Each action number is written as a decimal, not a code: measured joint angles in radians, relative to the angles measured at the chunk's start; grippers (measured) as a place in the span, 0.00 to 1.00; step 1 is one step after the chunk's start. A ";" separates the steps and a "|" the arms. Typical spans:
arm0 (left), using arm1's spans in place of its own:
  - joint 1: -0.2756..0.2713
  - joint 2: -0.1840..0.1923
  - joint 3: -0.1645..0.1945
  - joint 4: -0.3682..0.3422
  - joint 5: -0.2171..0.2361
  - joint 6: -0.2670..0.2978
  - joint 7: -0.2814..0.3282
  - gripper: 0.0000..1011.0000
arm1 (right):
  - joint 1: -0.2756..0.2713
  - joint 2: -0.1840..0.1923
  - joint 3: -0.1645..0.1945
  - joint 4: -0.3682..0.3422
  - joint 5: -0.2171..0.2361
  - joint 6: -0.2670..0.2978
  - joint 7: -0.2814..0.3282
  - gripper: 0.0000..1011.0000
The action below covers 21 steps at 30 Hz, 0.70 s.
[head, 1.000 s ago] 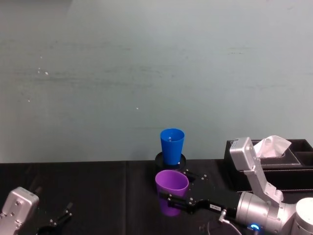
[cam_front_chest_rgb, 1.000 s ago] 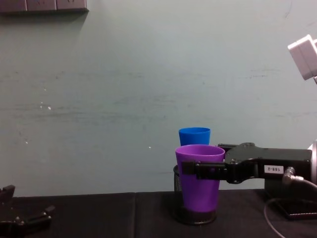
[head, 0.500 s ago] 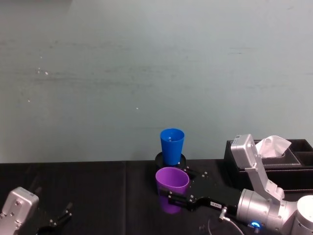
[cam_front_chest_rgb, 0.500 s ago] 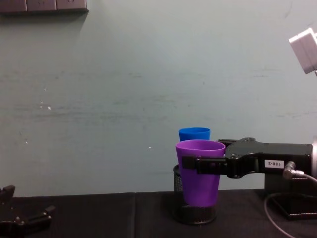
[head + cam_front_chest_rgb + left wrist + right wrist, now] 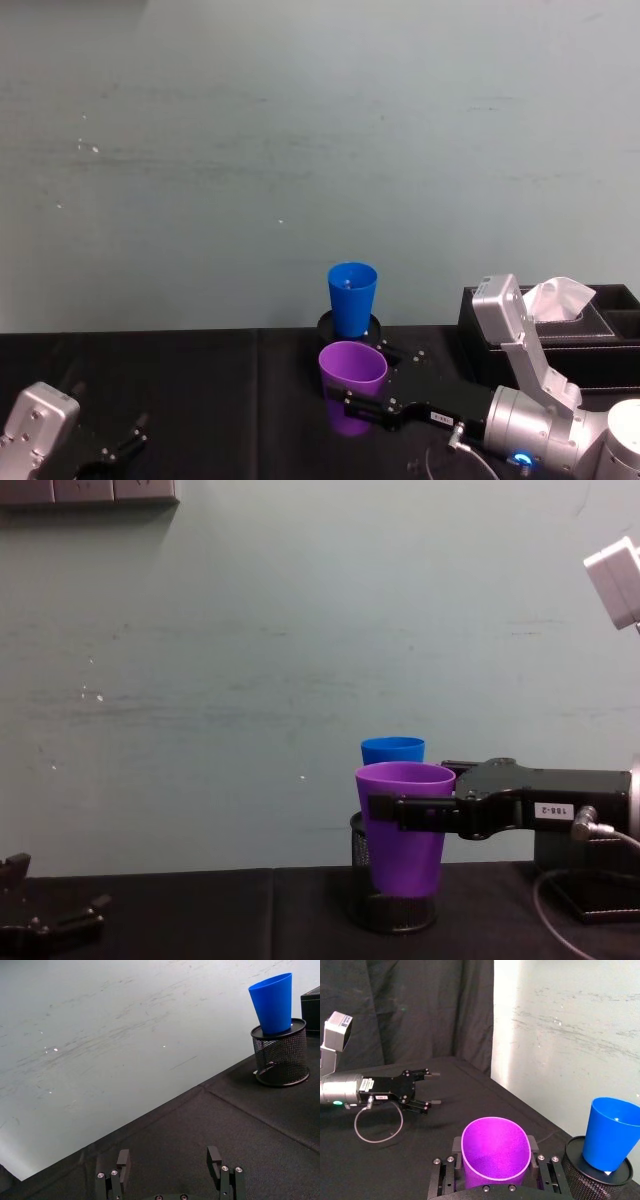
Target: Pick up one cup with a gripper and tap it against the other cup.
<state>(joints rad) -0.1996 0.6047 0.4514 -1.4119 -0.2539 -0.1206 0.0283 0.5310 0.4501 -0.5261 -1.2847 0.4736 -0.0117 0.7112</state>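
While the right arm (image 5: 540, 425) is stretching over the table, right gripper (image 5: 378, 808): is reaching in from the right of the pen holder (image 5: 280, 1055), its long black fingers (image 5: 430, 810) clamping the purple cup (image 5: 403, 825) from both sides just under the rim; a small white number label is showing on its body.
Purple cup: is hanging upright in that grip just in front of the pen holder, on the robot's side, its base riding clear of the black table (image 5: 200, 390).
Blue cup (image 5: 352, 295): is standing upright on the pen holder's upturned base and rising well above it; a gap is showing between it and the purple cup, so the two are not touching.
Pen holder: black wire mesh, is sitting on the table close to the pale green wall (image 5: 300, 150).
Left gripper (image 5: 170, 1160): is resting low over the table well to the pen holder's left, fingers spread apart and holding nothing.
Tissue box (image 5: 560, 320): is sitting to the pen holder's right, a white tissue poking up from it.
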 joint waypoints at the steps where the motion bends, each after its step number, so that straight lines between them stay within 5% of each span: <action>1: 0.000 0.000 0.000 0.000 0.000 0.000 0.000 0.99 | 0.000 0.000 0.000 0.000 0.000 0.000 0.000 0.73; 21: 0.000 0.000 0.000 0.000 0.000 0.000 0.000 0.99 | -0.001 -0.001 0.001 0.001 -0.001 0.000 0.000 0.73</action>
<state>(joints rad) -0.1995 0.6047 0.4514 -1.4120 -0.2539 -0.1205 0.0283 0.5301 0.4492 -0.5256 -1.2837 0.4727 -0.0121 0.7112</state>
